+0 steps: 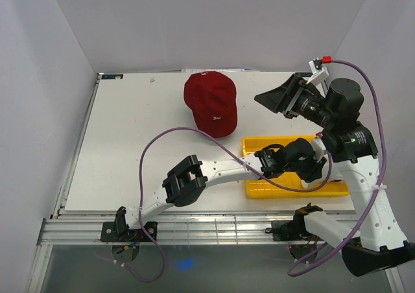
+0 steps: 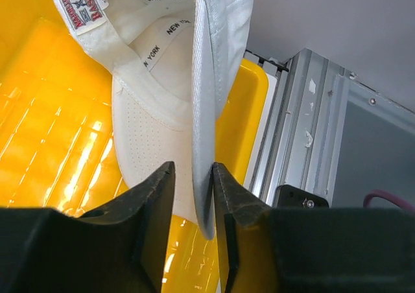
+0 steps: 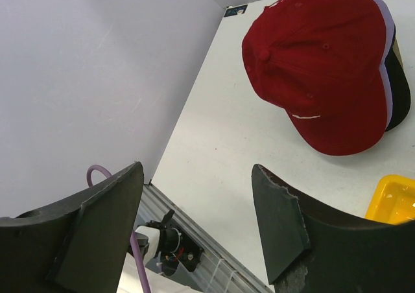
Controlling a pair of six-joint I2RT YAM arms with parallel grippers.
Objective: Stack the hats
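A red hat [image 1: 211, 102] lies at the back middle of the table, on top of a stack. In the right wrist view the red hat [image 3: 318, 66] shows a lavender brim edge [image 3: 387, 53] and a black one [image 3: 403, 92] beneath it. A white hat [image 2: 155, 79] with NEW YORK tape inside lies in the yellow tray [image 2: 39, 144]. My left gripper [image 2: 192, 170] straddles its brim [image 2: 204, 111]: the right pad touches it and a small gap shows at the left pad. The left gripper [image 1: 285, 160] hides this hat from above. My right gripper [image 1: 275, 98] hangs open and empty to the right of the red hat.
The yellow tray [image 1: 324, 189] sits at the front right of the white table [image 1: 130, 144], near its metal rail [image 2: 305, 131]. A purple cable [image 1: 168, 137] arcs over the table's middle. White walls close the back and both sides.
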